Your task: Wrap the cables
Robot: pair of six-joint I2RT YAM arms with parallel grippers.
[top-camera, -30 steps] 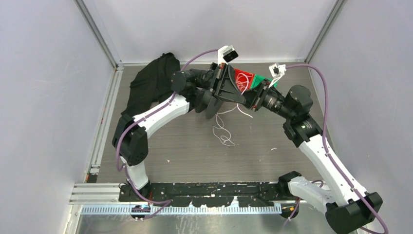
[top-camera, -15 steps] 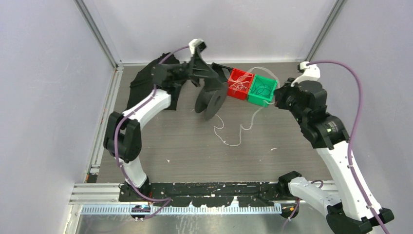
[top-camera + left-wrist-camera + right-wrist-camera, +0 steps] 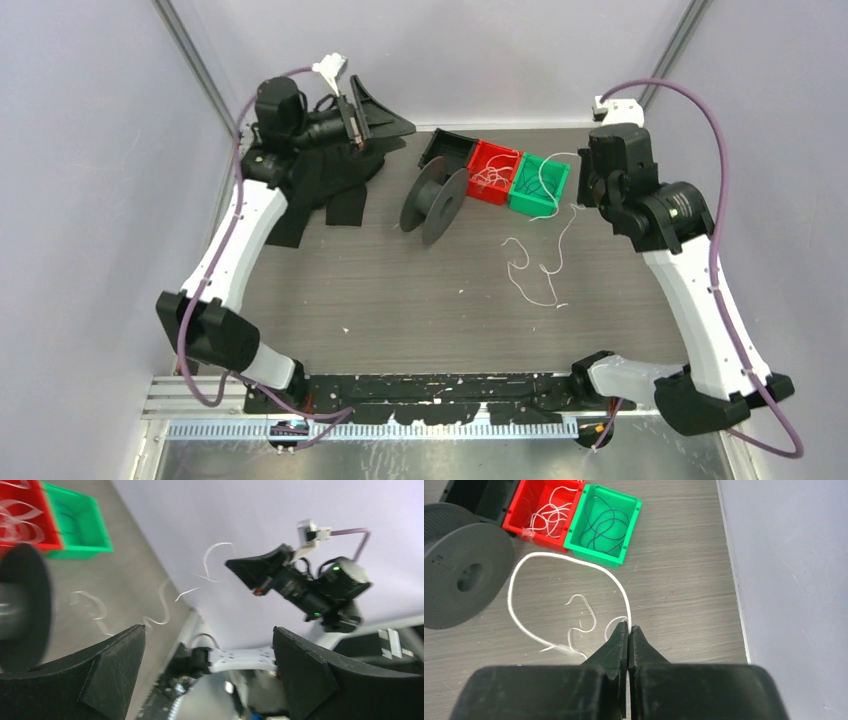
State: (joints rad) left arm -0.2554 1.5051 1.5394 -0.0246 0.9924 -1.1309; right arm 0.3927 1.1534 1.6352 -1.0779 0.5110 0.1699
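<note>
A black spool point(image 3: 434, 200) stands on edge on the desk point(image 3: 400, 300). Behind and to the right of the spool, a black bin point(image 3: 445, 150), a red bin point(image 3: 492, 172) holding curled white cables point(image 3: 487, 178) and a green bin point(image 3: 538, 184) sit in a row. Right of the spool and nearer the arm bases, a loose cable point(image 3: 562, 250) lies in loops, one strand rising toward the right gripper point(image 3: 585, 195). Left of the spool lies a black cloth point(image 3: 325, 185), with the left gripper point(image 3: 375, 115) over its far edge.

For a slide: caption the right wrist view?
Shut right gripper pinching a white cable; red bin and green bin beyond.
</note>
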